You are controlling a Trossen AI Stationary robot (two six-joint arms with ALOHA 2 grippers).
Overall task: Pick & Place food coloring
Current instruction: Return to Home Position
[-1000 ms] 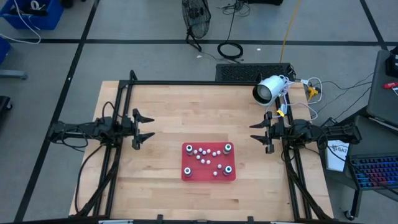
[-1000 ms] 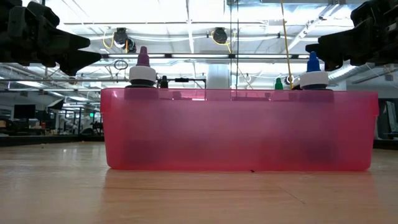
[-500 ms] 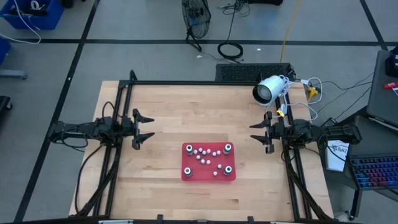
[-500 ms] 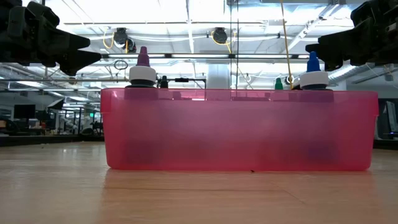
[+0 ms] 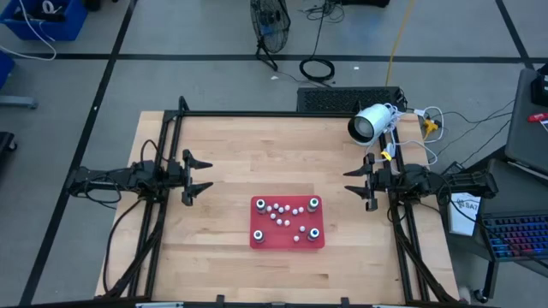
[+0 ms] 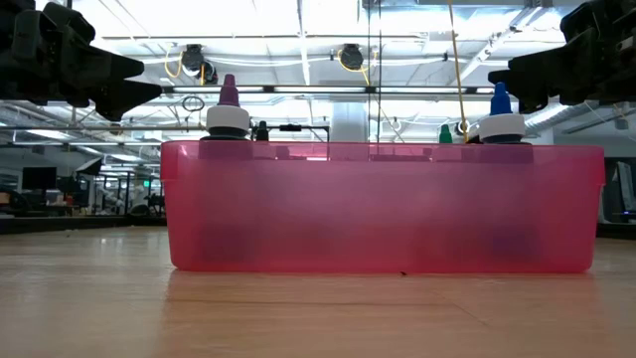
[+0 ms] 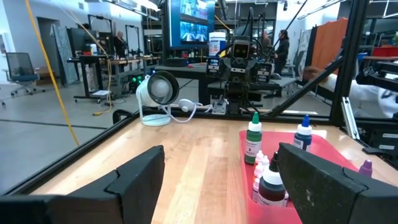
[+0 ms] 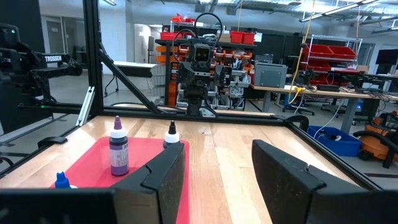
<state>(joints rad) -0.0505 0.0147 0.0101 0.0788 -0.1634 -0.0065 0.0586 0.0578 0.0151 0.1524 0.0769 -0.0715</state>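
Idling both arms wide of the filled tray

Hovering the left claw [image 5: 204,174] at the left middle of the high view and the right claw [image 5: 349,182] at the right middle, each gaping open and gripping nothing, both well apart from the red tray [image 5: 287,245]; showing the food coloring [image 5: 287,216] standing inside that tray at the lower centre of the tabletop [image 5: 257,141], dark bottles near its corners and whitish ones clustering between; judging the placing as finished and only the homing as pending; for doing that well, easing each arm outward and level, avoiding any sweep across the tray, and minding the violet-tipped bottle [image 6: 228,104] and blue-tipped bottle [image 6: 502,114] poking above the rim in the low view, light enough to be tipping at a slight knock
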